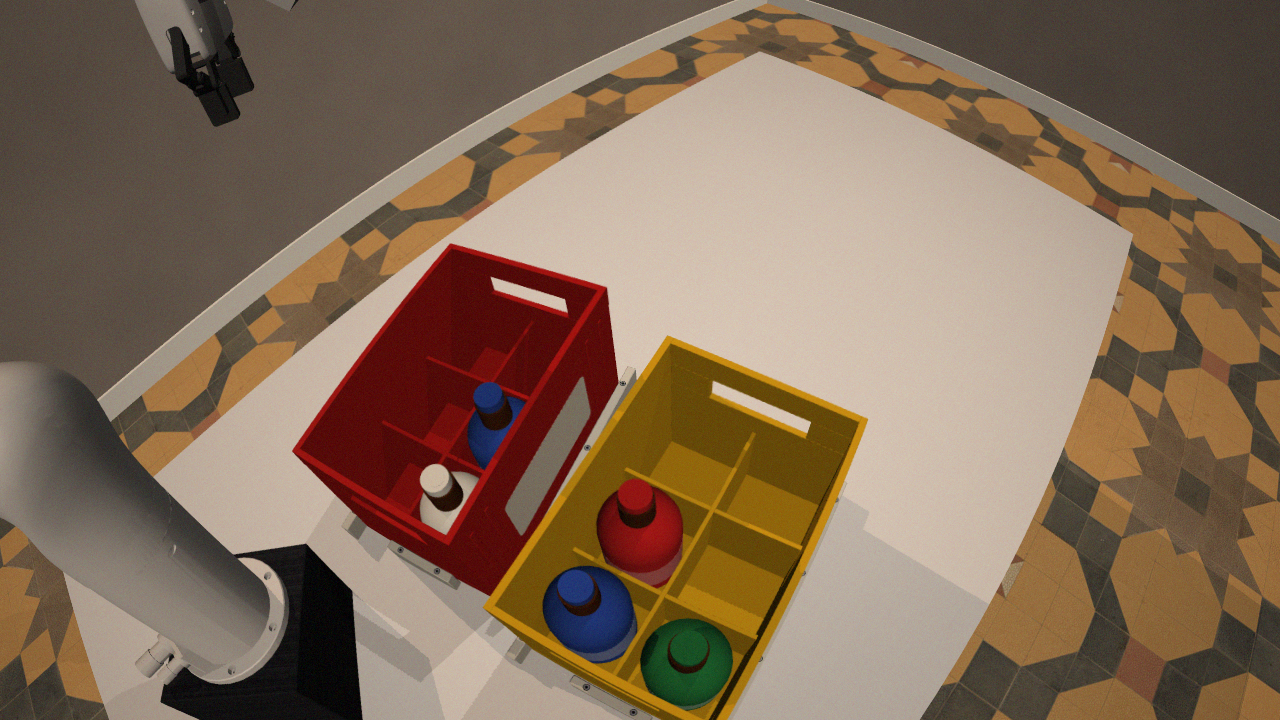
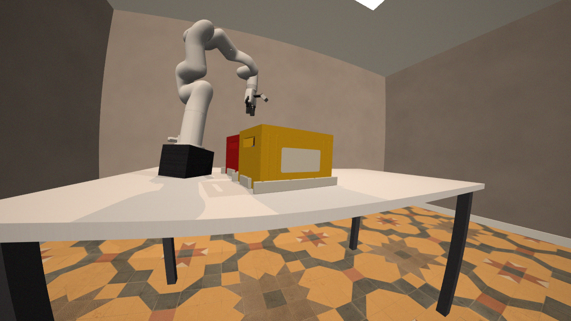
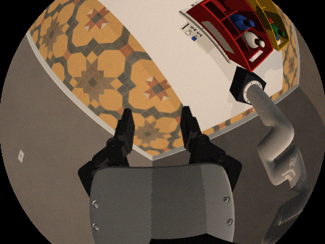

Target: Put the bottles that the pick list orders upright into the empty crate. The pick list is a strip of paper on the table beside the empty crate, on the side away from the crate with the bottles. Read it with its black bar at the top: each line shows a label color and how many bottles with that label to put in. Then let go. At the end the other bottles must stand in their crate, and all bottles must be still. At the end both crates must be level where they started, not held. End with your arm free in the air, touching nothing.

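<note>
My gripper (image 1: 221,109) (image 2: 250,112) (image 3: 156,116) is open and empty. It hangs high in the air, to the left of and beyond the red crate (image 1: 586,340) (image 2: 232,153) (image 3: 217,15). The red crate holds an upright blue bottle (image 1: 490,416) (image 3: 240,20) and an upright white bottle (image 1: 443,497) (image 3: 254,41). The yellow crate (image 1: 769,383) (image 2: 271,151) (image 3: 267,5) beside it holds a red bottle (image 1: 638,528), a blue bottle (image 1: 586,608) and a green bottle (image 1: 687,662), all upright. The pick list (image 3: 193,32) lies on the table beside the red crate; its lines are too small to read.
The arm's black base (image 1: 295,626) (image 2: 185,159) stands near the front end of the red crate. Both crates sit level within low grey stops on the white table (image 1: 805,205) (image 2: 359,187). The patterned floor lies beyond the table's edges.
</note>
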You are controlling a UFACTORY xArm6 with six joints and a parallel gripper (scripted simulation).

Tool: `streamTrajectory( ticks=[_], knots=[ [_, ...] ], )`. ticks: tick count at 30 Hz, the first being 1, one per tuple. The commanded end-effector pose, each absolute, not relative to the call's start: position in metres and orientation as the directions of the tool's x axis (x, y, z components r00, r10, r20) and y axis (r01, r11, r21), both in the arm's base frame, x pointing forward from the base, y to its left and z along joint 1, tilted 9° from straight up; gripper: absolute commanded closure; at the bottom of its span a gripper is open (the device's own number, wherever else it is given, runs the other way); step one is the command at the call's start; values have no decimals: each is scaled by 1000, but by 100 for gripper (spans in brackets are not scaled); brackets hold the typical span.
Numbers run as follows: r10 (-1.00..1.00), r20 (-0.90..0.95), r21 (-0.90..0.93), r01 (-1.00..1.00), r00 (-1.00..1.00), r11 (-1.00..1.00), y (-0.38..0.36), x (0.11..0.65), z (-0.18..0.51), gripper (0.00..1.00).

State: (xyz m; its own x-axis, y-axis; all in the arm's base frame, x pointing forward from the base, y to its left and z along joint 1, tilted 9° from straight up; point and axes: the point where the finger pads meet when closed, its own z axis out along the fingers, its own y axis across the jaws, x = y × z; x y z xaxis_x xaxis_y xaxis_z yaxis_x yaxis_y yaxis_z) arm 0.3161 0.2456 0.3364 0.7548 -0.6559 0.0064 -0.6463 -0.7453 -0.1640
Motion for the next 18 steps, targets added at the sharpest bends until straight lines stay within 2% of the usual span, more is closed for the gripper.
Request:
streamTrajectory(
  ticks=[1,18],
  knots=[
    [-656,7,-168,-646,755,-745,246,317,338,35],
    [-656,7,-168,-646,755,-745,246,317,338,35]
  ],
)
